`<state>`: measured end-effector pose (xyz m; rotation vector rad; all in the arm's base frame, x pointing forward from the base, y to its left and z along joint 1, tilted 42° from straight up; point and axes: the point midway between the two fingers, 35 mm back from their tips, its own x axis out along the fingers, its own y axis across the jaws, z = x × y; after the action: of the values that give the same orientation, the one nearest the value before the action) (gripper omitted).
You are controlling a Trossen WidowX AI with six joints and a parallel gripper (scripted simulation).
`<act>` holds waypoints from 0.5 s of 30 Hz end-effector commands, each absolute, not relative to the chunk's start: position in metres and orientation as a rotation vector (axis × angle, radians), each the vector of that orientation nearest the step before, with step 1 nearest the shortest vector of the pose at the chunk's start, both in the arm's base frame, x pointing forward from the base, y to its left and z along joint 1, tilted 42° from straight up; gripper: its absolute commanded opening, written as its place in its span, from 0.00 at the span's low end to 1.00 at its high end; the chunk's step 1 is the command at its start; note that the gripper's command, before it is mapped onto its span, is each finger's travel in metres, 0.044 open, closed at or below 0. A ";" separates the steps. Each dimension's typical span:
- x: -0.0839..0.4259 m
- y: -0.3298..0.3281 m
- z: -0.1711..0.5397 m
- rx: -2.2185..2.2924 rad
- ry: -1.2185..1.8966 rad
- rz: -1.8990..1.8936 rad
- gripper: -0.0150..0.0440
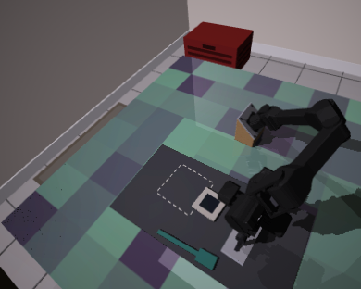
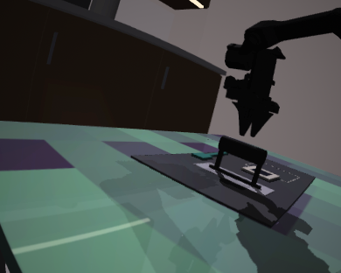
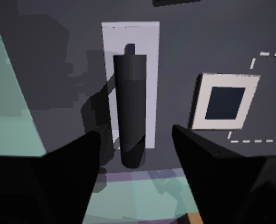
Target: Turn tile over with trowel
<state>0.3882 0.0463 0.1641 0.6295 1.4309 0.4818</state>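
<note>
The trowel [image 1: 230, 250] [image 2: 243, 149] [image 3: 131, 100] has a pale flat plate and a raised black bar handle. It rests on the dark mat [image 1: 136, 190] [image 2: 163, 164] [image 3: 179, 30]. My gripper [image 2: 247, 135] [image 3: 140, 129] is open and empty, above the trowel with its fingertips to either side of the handle's line in the wrist view. The pale tile [image 1: 209, 203] [image 2: 260, 172] [image 3: 225, 102] lies flat, showing a dark square on top. It straddles one side of the dashed outline [image 1: 182, 165] [image 3: 264, 54], mostly outside it. The arm partly hides the trowel in the top view.
A teal flat-bladed tool [image 1: 205, 257] [image 2: 202, 155] lies near the mat's edge, beside the trowel. A brown block [image 1: 245, 134] stands beyond the mat at the arm's far end. A red chest [image 1: 217, 42] stands in the background.
</note>
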 end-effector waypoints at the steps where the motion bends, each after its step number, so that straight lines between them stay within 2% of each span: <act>1: 0.389 0.050 0.169 0.617 1.418 0.504 0.71; 15: 0.392 0.064 0.154 0.617 1.418 0.504 0.71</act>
<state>0.3918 0.0589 0.1572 0.6143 1.4153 0.4993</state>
